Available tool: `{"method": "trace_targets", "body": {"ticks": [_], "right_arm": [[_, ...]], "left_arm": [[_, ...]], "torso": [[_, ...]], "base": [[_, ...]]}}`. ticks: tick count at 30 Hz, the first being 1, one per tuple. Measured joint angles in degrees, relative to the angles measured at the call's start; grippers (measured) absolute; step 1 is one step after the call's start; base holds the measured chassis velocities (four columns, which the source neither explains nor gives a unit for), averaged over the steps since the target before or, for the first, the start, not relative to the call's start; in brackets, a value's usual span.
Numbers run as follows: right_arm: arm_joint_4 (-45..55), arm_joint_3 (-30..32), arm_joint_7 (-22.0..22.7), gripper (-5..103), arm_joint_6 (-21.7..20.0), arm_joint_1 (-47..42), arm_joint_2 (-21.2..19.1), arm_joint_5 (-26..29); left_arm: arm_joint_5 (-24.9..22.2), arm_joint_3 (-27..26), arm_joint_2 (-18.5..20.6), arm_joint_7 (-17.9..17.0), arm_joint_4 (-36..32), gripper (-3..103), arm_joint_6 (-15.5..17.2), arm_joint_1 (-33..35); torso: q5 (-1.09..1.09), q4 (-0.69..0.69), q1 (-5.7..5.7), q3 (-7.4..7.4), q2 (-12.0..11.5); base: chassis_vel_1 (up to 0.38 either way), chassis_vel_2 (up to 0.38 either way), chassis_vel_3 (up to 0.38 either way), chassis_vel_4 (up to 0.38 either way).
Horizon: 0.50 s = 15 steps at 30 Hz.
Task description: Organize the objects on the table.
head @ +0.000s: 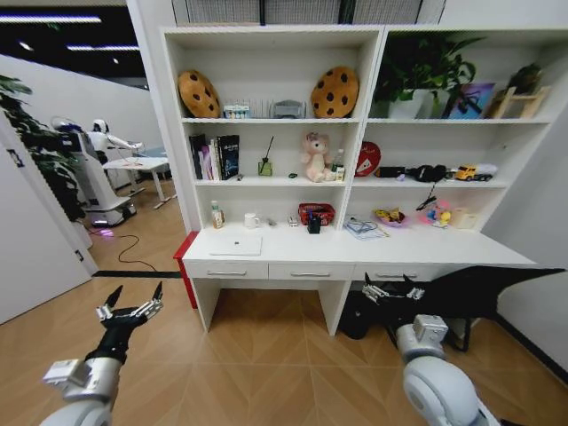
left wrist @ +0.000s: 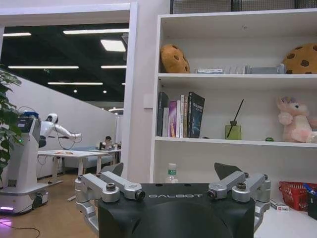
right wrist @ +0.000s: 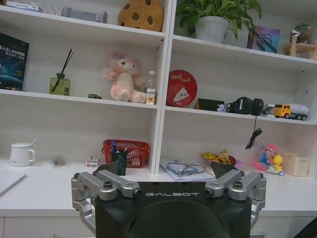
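Note:
The long white table (head: 426,250) stands ahead, below white shelves. A shut silver laptop (head: 235,245) lies on its left part. Pens stand in a black holder (right wrist: 118,157) in front of a red basket (right wrist: 126,151). A tiny green toy car (right wrist: 94,96) sits on the shelf above, next to a pink teddy bear (right wrist: 123,79). My left gripper (head: 131,302) hangs open over the floor, short of the table's left end. My right gripper (head: 391,288) is open too, held well above table height, short of the table's front edge. Neither holds anything.
A white mug (right wrist: 20,154), a small bottle (head: 216,215), papers (right wrist: 184,170), a pink bowl (head: 389,216) and toys (right wrist: 270,157) also stand on the table. A black office chair (head: 479,293) is at the right. Another robot (head: 93,173) stands in the room at the left.

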Motion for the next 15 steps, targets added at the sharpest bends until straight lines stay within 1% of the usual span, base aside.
{"method": "trace_targets", "body": {"ticks": [3,5,7,15], "right_arm": [[0.0,0.0,0.0,100,0.0,0.0,0.0,0.0],[0.0,0.0,0.0,100,0.0,0.0,0.0,0.0],[0.0,0.0,0.0,100,0.0,0.0,0.0,0.0],[0.0,0.0,0.0,100,0.0,0.0,0.0,0.0]], "left_arm": [[0.2,0.0,0.2,0.0,-0.1,100,0.1,0.0],[1.5,0.0,0.4,-0.7,-0.3,100,0.5,-0.2],[1.7,0.0,0.5,-0.9,-0.3,100,0.6,-0.2],[1.8,0.1,0.7,-1.0,-0.3,100,0.7,-0.2]], "torso": [[0.0,0.01,0.0,0.0,0.0],[0.0,0.0,0.0,0.0,0.0],[0.0,0.0,0.0,0.0,0.0],[0.0,0.0,0.0,0.0,0.0]], "base": [[0.0,0.0,0.0,0.0],[0.0,0.0,0.0,0.0],[0.0,0.0,0.0,0.0],[0.0,0.0,0.0,0.0]]}}
